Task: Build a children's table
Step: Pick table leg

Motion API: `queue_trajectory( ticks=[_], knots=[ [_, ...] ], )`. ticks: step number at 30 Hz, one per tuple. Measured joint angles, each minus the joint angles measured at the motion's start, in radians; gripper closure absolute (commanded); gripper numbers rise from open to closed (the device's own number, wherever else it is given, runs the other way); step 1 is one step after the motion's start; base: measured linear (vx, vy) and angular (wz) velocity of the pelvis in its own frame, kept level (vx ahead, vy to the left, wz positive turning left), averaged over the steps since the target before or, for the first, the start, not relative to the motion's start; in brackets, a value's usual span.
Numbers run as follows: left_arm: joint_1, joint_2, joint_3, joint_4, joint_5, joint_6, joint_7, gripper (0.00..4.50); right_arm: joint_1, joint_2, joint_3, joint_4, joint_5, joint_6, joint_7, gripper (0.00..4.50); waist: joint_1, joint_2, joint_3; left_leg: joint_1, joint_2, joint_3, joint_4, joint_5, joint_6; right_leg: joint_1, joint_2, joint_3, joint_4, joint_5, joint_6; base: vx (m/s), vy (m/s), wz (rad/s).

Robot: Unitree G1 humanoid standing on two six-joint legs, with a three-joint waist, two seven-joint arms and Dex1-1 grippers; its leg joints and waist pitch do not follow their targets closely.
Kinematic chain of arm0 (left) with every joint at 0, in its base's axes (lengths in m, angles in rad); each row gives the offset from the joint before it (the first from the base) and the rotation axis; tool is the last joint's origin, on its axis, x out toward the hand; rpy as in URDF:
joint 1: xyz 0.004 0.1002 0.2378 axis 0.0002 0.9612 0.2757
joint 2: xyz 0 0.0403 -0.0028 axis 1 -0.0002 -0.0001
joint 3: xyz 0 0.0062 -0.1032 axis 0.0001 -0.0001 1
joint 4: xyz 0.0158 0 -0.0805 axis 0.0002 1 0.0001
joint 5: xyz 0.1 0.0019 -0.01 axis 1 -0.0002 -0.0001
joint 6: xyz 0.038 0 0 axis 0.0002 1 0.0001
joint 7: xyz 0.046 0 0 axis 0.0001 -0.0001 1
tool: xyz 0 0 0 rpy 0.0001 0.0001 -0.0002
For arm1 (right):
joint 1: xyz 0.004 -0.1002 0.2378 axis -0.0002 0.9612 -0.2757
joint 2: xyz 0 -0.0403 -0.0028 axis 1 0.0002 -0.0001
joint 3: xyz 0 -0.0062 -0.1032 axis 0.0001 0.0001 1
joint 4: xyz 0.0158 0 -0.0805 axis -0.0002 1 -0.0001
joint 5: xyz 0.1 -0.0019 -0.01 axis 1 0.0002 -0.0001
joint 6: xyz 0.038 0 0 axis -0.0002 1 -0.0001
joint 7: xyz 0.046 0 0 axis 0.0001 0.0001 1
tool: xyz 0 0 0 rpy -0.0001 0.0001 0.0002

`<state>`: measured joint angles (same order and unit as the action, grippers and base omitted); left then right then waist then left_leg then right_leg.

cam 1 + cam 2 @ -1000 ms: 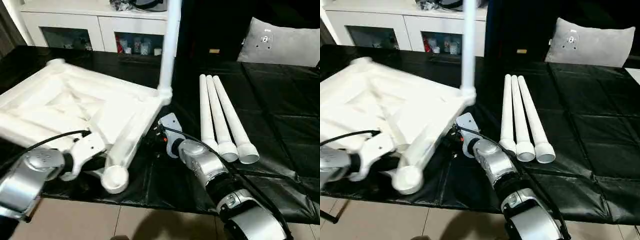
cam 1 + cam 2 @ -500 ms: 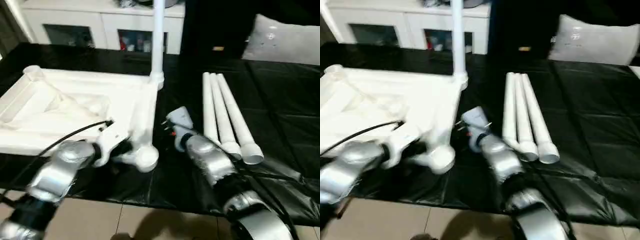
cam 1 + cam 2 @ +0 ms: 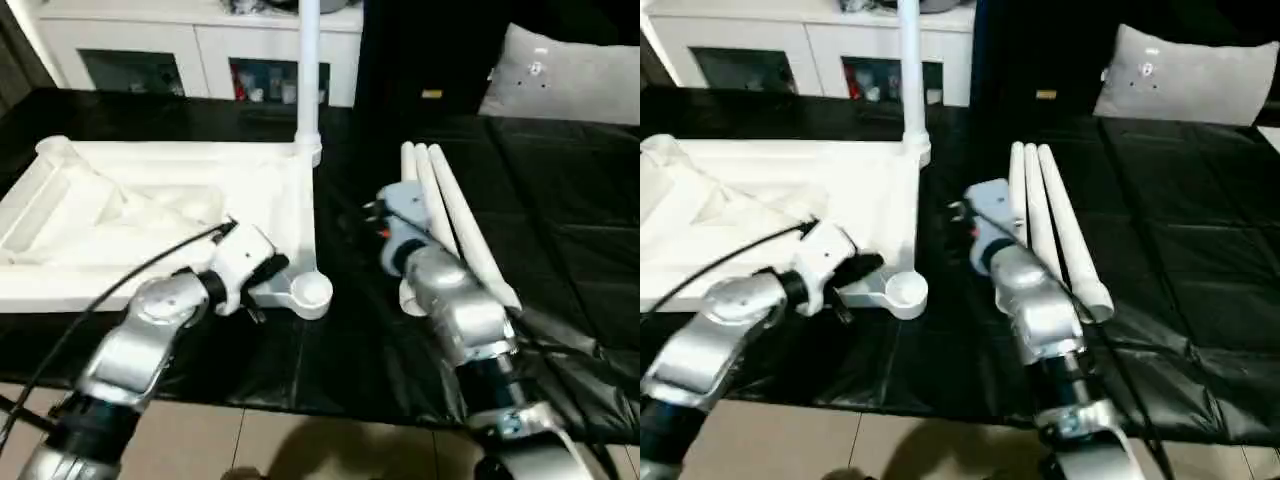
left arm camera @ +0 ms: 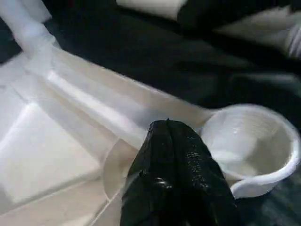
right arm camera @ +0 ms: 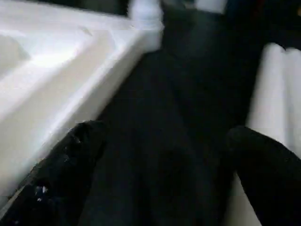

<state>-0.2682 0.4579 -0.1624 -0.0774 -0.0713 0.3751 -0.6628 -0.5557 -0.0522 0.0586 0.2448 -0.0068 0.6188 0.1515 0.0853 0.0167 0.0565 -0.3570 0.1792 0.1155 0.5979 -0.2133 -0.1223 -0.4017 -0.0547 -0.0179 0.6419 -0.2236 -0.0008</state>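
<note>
Tabletop [image 3: 150, 215] is lying underside up on the black-covered bench [image 3: 560, 200], on the robot's left side, ribs and rim facing up. One leg [image 3: 308, 70] is standing upright in the far corner socket next to the bench's middle. The near corner socket [image 3: 311, 292] is sitting empty, round mouth facing up. Three loose legs [image 3: 1045, 215] are lying side by side on the bench to the right of the tabletop, well apart from it, wide ends pointing toward the robot.

L hand [image 4: 174, 155] is sitting fully closed, fingers pressed together, tips touching the tabletop rim just beside the empty near socket; can't tell whether it's pinching any plastic btwn them.

R hand [image 5: 160, 160] is hanging wide open w/ nothing in it, over bare black cover btwn the tabletop edge and the loose legs, fingers [image 5: 70, 155] spread apart.

White cabinet [image 3: 180, 40] is standing behind the bench; grey cushion [image 3: 570, 75] is resting at far right.
</note>
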Motion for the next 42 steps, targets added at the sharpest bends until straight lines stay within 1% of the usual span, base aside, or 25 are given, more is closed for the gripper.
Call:
queue_trajectory(
  ticks=[1, 3, 7, 8, 9, 10, 11, 12, 13, 17, 22, 27, 30, 32, 34, 36, 37, 39, 40, 42],
  knots=[
    [0.002, 0.003, 0.007, -0.021, -0.013, 0.012, -0.01, 4.06, -0.005, -0.005, -0.002, -0.007, -0.009, 0.023, -0.007, 0.0, 0.002, 0.001, 0.0, 0.001, 0.0, 0.0, -0.001, 0.0, 0.0, 0.0, 0.0, 0.0, 0.0, 0.0, 0.0, 0.0, 0.0, 0.0],
    [0.032, 0.013, 0.025, -0.072, -0.037, 0.023, -0.028, 3.83, -0.016, -0.001, -0.017, -0.009, -0.009, 0.074, -0.03, 0.0, 0.002, 0.001, 0.0, 0.001, 0.0, 0.0, -0.001, 0.0, 0.0, 0.0, 0.0, 0.0, 0.0, 0.0, 0.0, 0.0, 0.0, 0.0],
    [0.079, 0.026, 0.026, -0.18, -0.098, 0.043, -0.07, 3.52, -0.028, -0.002, -0.041, -0.012, 0.0, 0.185, -0.063, 0.0, 0.003, 0.0, 0.001, 0.0, 0.0, 0.001, -0.001, 0.0, 0.0, 0.0, 0.0, 0.001, -0.001, 0.0, 0.0, 0.0, 0.0, 0.0],
    [0.083, 0.031, 0.027, -0.198, -0.108, 0.047, -0.076, 3.52, -0.031, -0.004, -0.045, -0.013, 0.0, 0.206, -0.067, 0.0, 0.004, 0.0, 0.001, 0.0, 0.0, 0.001, -0.001, 0.0, 0.0, 0.0, 0.0, 0.001, -0.001, 0.0, 0.0, 0.0, 0.0, 0.0],
    [0.083, 0.035, 0.027, -0.21, -0.111, 0.05, -0.079, 3.37, -0.032, -0.005, -0.049, -0.013, 0.0, 0.216, -0.068, 0.0, 0.004, 0.0, 0.001, 0.0, 0.0, 0.001, -0.001, 0.0, 0.0, 0.0, 0.0, 0.001, -0.001, 0.0, 0.0, 0.0, 0.0, 0.0],
    [0.086, 0.041, 0.027, -0.222, -0.112, 0.056, -0.082, 3.37, -0.033, -0.004, -0.051, -0.016, 0.001, 0.235, -0.069, 0.0, 0.004, 0.0, 0.001, 0.0, 0.0, 0.002, -0.001, 0.0, -0.001, 0.0, 0.0, 0.001, 0.0, 0.0, 0.0, 0.0, 0.0, 0.0],
    [0.091, 0.046, 0.027, -0.23, -0.112, 0.059, -0.087, 3.2, -0.034, -0.002, -0.051, -0.016, 0.001, 0.251, -0.071, 0.0, 0.003, 0.0, 0.001, 0.001, 0.0, 0.002, -0.001, 0.001, -0.001, 0.0, 0.0, 0.001, 0.0, 0.0, 0.0, 0.0, 0.0, 0.0],
    [0.1, 0.05, 0.026, -0.237, -0.112, 0.062, -0.09, 3.2, -0.034, 0.0, -0.051, -0.016, 0.001, 0.267, -0.076, 0.0, 0.003, 0.0, 0.001, 0.001, 0.0, 0.002, -0.001, 0.001, -0.001, 0.0, 0.0, 0.001, 0.0, 0.0, 0.0, 0.0, 0.0, 0.0],
    [0.106, 0.051, 0.024, -0.238, -0.112, 0.068, -0.094, 3.07, -0.034, 0.0, -0.053, -0.016, 0.001, 0.28, -0.08, 0.0, 0.002, 0.0, 0.001, 0.0, 0.0, 0.002, -0.001, 0.001, -0.001, -0.001, 0.0, 0.001, 0.0, 0.0, 0.0, 0.0, 0.0, 0.0],
    [0.108, 0.068, 0.019, -0.262, -0.112, 0.093, -0.099, 2.79, -0.035, 0.006, -0.071, -0.023, 0.0, 0.302, -0.101, 0.0, 0.003, 0.0, 0.0, 0.001, 0.0, 0.002, -0.001, 0.001, -0.002, -0.001, 0.0, 0.001, 0.001, 0.0, 0.0, 0.0, 0.0, 0.0],
    [0.108, 0.084, 0.014, -0.28, -0.127, 0.12, -0.107, 2.43, -0.035, 0.009, -0.078, -0.04, 0.0, 0.343, -0.123, 0.0, 0.003, 0.0, 0.001, 0.001, 0.0, 0.002, -0.001, 0.001, -0.002, -0.001, 0.0, 0.001, 0.001, 0.0, 0.0, 0.0, 0.0, 0.0],
    [0.112, 0.085, 0.007, -0.281, -0.128, 0.124, -0.116, 2.07, -0.034, 0.014, -0.086, -0.05, 0.0, 0.37, -0.127, 0.0, 0.002, 0.0, 0.001, 0.002, 0.0, 0.002, -0.001, 0.002, -0.003, -0.001, 0.0, 0.001, 0.002, 0.0, 0.0, 0.0, 0.0, 0.0],
    [0.112, 0.09, 0.007, -0.285, -0.128, 0.129, -0.117, 1.83, -0.034, 0.031, -0.098, -0.076, 0.004, 0.418, -0.134, 0.0, 0.002, 0.0, 0.001, 0.003, 0.0, 0.002, -0.001, 0.002, -0.003, -0.001, 0.0, 0.002, 0.003, 0.0, 0.0, 0.0, 0.0, 0.0],
    [0.114, 0.093, 0.006, -0.295, -0.129, 0.132, -0.117, 1.65, -0.034, 0.051, -0.131, -0.08, 0.024, 0.448, -0.137, 0.0, 0.003, -0.001, 0.0, 0.003, 0.0, 0.002, -0.001, 0.002, -0.004, 0.0, 0.0, 0.002, 0.004, 0.0, 0.0, 0.0, 0.0, 0.0],
    [0.121, 0.103, 0.0, -0.312, -0.131, 0.141, -0.12, 1.5, -0.034, 0.064, -0.146, -0.078, 0.046, 0.486, -0.133, 0.0, 0.002, -0.001, 0.0, 0.004, 0.0, 0.002, -0.001, 0.003, -0.004, 0.0, 0.0, 0.002, 0.004, 0.0, 0.0, 0.0, 0.0, 0.0],
    [0.128, 0.106, -0.005, -0.32, -0.132, 0.145, -0.121, 1.33, -0.037, 0.069, -0.149, -0.075, 0.056, 0.518, -0.129, 0.0, 0.002, -0.002, 0.0, 0.005, 0.0, 0.002, -0.001, 0.003, -0.005, 0.0, 0.0, 0.002, 0.004, 0.0, 0.0, 0.0, 0.0, 0.0],
    [0.132, 0.107, -0.007, -0.321, -0.132, 0.146, -0.124, 1.33, -0.039, 0.069, -0.149, -0.075, 0.057, 0.533, -0.123, 0.0, 0.002, -0.002, 0.0, 0.005, 0.0, 0.002, -0.001, 0.003, -0.005, 0.001, 0.0, 0.002, 0.004, 0.0, 0.0, 0.0, 0.0, 0.0],
    [0.137, 0.111, -0.012, -0.32, -0.131, 0.146, -0.13, 1.15, -0.04, 0.068, -0.151, -0.075, 0.06, 0.546, -0.115, 0.0, 0.003, -0.003, -0.001, 0.006, 0.0, 0.002, -0.001, 0.003, -0.005, 0.002, 0.0, 0.002, 0.004, 0.0, 0.0, 0.0, 0.0, 0.0],
    [0.137, 0.112, -0.012, -0.32, -0.131, 0.146, -0.13, 0.98, -0.041, 0.067, -0.152, -0.075, 0.066, 0.554, -0.108, 0.28, 0.003, -0.004, -0.002, 0.006, 0.0, 0.002, -0.001, 0.003, -0.005, 0.002, 0.0, 0.002, 0.004, 0.0, 0.0, 0.0, 0.0, 0.0],
    [0.137, 0.113, -0.012, -0.32, -0.132, 0.147, -0.132, 0.94, -0.042, 0.064, -0.151, -0.075, 0.075, 0.567, -0.1, 0.35, 0.003, -0.004, -0.002, 0.006, 0.0, 0.002, -0.001, 0.003, -0.005, 0.002, 0.0, 0.002, 0.004, 0.0, 0.0, 0.0, 0.0, 0.0]
  ],
)
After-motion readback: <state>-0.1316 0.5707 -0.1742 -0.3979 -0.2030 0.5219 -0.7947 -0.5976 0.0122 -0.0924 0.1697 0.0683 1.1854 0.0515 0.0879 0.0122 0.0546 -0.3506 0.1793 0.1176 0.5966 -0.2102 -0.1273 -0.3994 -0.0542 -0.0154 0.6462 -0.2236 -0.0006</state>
